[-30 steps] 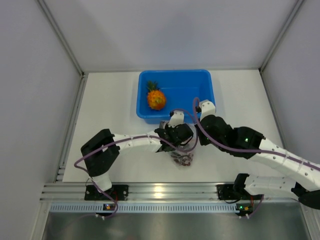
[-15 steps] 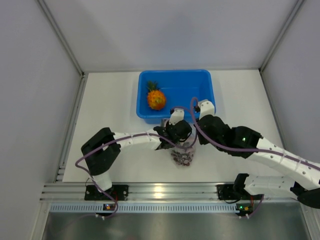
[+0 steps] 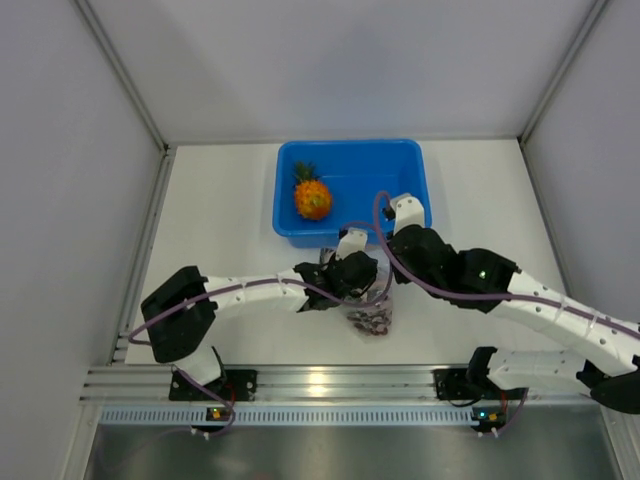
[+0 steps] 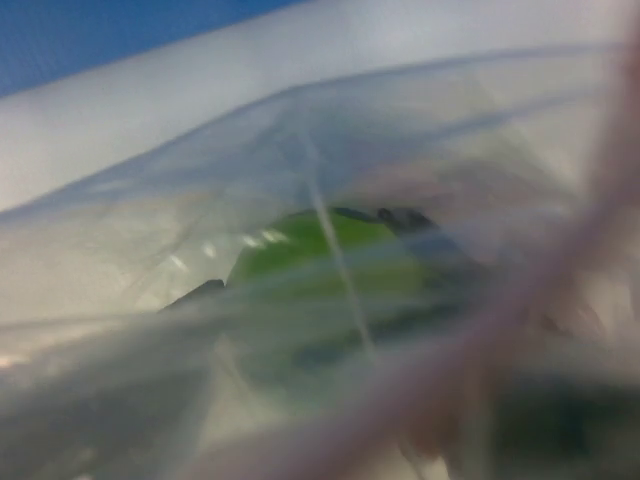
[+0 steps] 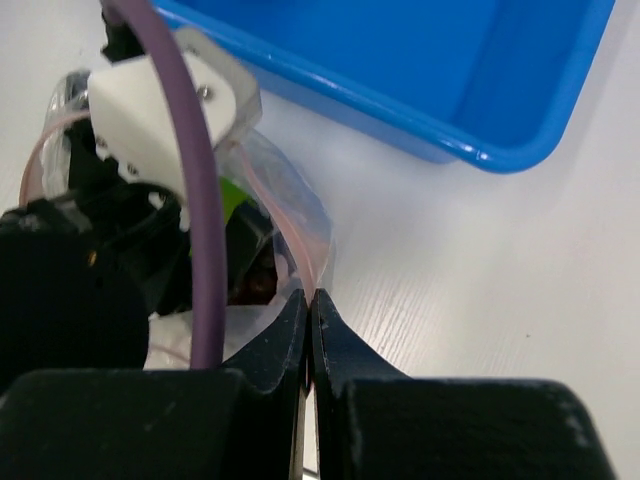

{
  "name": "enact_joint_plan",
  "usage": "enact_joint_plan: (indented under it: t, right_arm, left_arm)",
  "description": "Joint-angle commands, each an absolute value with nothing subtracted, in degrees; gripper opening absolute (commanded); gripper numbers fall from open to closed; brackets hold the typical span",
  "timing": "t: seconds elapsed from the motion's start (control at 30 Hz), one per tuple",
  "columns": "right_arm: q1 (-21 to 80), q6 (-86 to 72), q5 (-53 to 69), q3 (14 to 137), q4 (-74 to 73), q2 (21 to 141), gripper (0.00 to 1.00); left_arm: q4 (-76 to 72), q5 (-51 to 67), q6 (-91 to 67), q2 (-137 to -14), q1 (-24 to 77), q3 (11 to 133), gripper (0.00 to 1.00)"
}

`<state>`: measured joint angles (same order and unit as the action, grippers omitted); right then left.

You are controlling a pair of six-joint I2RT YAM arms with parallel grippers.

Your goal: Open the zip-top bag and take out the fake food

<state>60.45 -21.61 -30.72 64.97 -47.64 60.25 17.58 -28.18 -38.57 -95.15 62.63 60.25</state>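
Observation:
The zip-top bag (image 3: pixel 368 312) lies on the table just in front of the blue tub (image 3: pixel 350 145). My right gripper (image 5: pixel 312 296) is shut on the bag's pink zip strip (image 5: pixel 290 240) and holds that edge up; it also shows in the top view (image 3: pixel 389 290). My left gripper (image 3: pixel 352 285) reaches into the bag's mouth, and its jaws are hidden by plastic. The left wrist view is blurred by the bag, with the green round fruit (image 4: pixel 320 270) close ahead. The dark grape bunch (image 3: pixel 374 321) lies in the bag. The orange pineapple (image 3: pixel 312 197) lies in the tub.
The tub's front wall (image 5: pixel 400 120) stands right behind the bag. A purple cable (image 5: pixel 195 200) from the left arm crosses the right wrist view. White enclosure walls (image 3: pixel 90 200) stand at the left, back and right.
The left arm has swung its shoulder leftward and kept its gripper at about the same height in the bag. The right gripper has kept its hold on the zip strip, shifting slightly.

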Motion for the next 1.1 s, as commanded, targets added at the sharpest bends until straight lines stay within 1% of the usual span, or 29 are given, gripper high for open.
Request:
enact_joint_plan:
  t: [0.0,0.2,0.37,0.43,0.53,0.7,0.87,1.07]
  right_arm:
    - [59.68,-18.91,-33.66,69.34,-42.8,61.17,0.0]
    - [57.13,-15.74,-32.96,71.19,-42.37,64.95,0.0]
    - [55.46,-13.54,-29.54,70.84,-40.26,65.92,0.0]
    - [55.28,-12.92,-28.04,71.19,-39.82,66.36,0.0]
    - [55.11,-10.64,-22.43,70.93,-37.97,66.45,0.0]
    - [55.11,-10.02,-19.34,73.04,-43.32,71.09,0.0]
    - [54.93,-11.16,-19.51,71.9,-45.18,72.33,0.0]
    - [55.02,-11.69,-20.3,67.94,-43.77,70.4,0.0]
  left_arm:
    - [16.18,-26.81,-36.48,-89.31,64.51,58.63,0.0]
    - [12.05,-25.75,-35.42,-85.0,65.39,55.03,0.0]
    - [8.0,-23.64,-32.87,-82.97,66.0,52.65,0.0]
    - [6.77,-23.03,-31.56,-82.36,66.18,52.21,0.0]
    - [4.93,-20.48,-29.01,-81.74,66.62,51.94,0.0]
    - [4.31,-20.66,-27.25,-79.9,67.15,51.94,0.0]
    - [4.39,-24.86,-27.07,-77.35,67.24,51.59,0.0]
    - [6.06,-28.56,-27.68,-74.63,67.24,51.59,0.0]
